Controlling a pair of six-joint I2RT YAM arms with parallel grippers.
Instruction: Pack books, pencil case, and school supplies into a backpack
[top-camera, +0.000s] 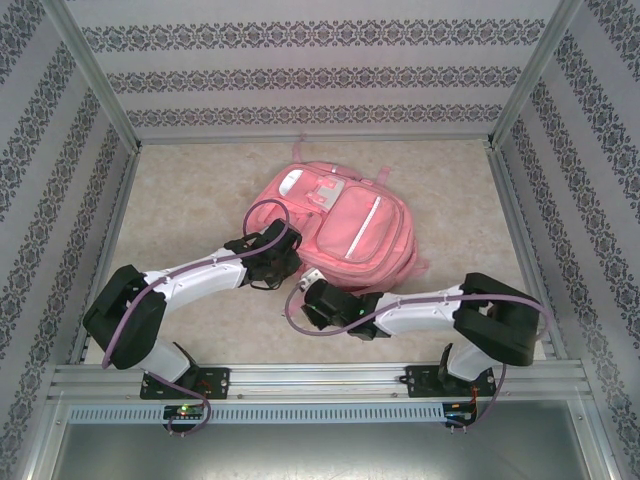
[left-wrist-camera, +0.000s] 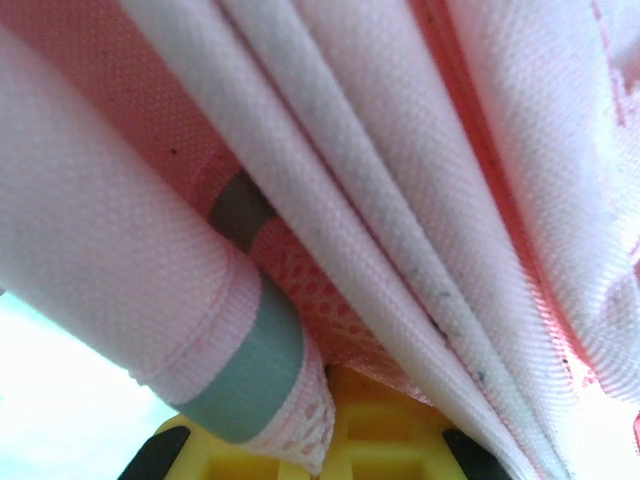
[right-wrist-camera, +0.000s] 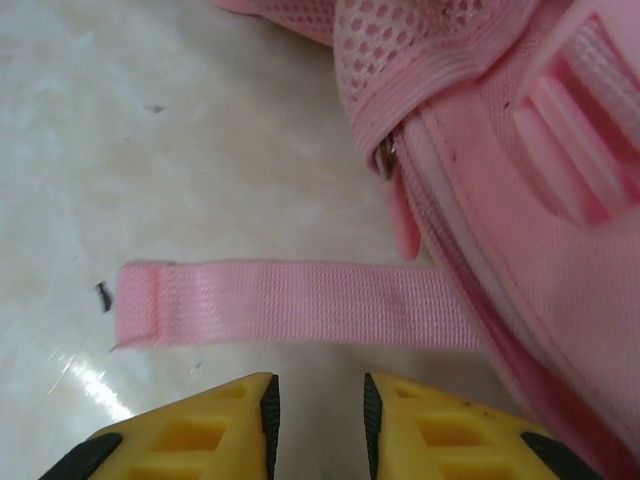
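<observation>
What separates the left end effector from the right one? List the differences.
The left end effector is shut on bunched backpack fabric; the right end effector is open, holding nothing. The left is buried in the backpack's folds; the right hangs over bare table, just short of a flat strap. Both have yellow fingers and sit at the backpack's near side.

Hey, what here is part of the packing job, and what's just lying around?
Job: backpack; its loose strap; left gripper, pinching its fabric; right gripper, open near the strap.
Lying about: dark speck on the table.
</observation>
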